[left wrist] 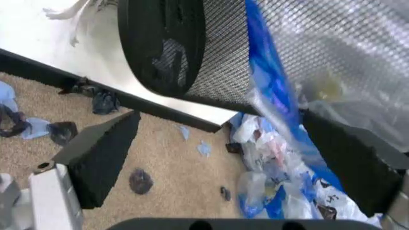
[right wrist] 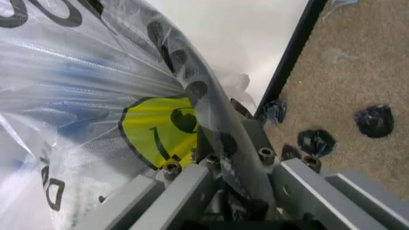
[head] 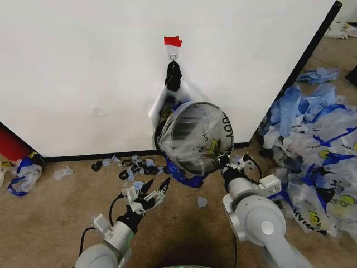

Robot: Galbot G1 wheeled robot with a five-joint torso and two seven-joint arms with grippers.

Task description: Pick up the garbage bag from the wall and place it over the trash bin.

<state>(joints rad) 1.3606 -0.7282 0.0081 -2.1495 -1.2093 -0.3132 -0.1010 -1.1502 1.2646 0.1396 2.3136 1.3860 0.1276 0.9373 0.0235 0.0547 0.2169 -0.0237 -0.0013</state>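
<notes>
The right gripper (head: 223, 159) is clenched on the rim of the small round black wire-mesh trash bin (head: 195, 137), which it holds tipped on its side off the tan carpet floor (head: 67, 206), mouth facing back toward the robot. The thin see-through plastic garbage bag (head: 215, 131) with black lettering and a yellow smiley print is stretched over that mouth and wraps the bin above the right claw. In the right wrist view the bag (right wrist: 96, 86) is drawn tight over the mesh just ahead of the fingers, smiley closest to them, and the film is pinched in the grip along with the rim.

The left gripper (head: 149, 192) hovers well above the carpet, down and to the left of the bin, its fingers spread apart and grasping nothing. In the left wrist view the bin (left wrist: 191, 48) and a blue band of the bag (left wrist: 268, 81) sit just beyond the open fingertips, not touching them.

Behind the bin stands the broad plain white wall (head: 83, 67) with a black baseboard; above the right claw a small metal hook (head: 173, 56) under a red tape strip (head: 173, 41) carries a dark bunched bag handle (head: 173, 75). Small black scraps (head: 136, 166) lie along the baseboard ahead of the left claw, and a big blue-and-white heap of bags (head: 312, 151) spreads to the right of the right claw
</notes>
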